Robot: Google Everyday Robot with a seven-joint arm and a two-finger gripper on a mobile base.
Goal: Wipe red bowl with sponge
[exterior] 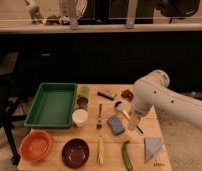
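Observation:
The red bowl (36, 146) is orange-red with a lighter inside and sits at the table's front left corner. The sponge (115, 125), a small blue-grey pad, lies flat near the middle of the table. My white arm reaches in from the right, and my gripper (134, 120) hangs just to the right of the sponge, well above the tabletop. It is open and holds nothing. The bowl is far to the left of the gripper.
A dark maroon bowl (75, 152) sits beside the red bowl. A green tray (53, 104) fills the back left, with a white cup (80, 117) and a fork (99, 116) nearby. A cucumber (127, 155) and a folded pale cloth (153, 148) lie front right.

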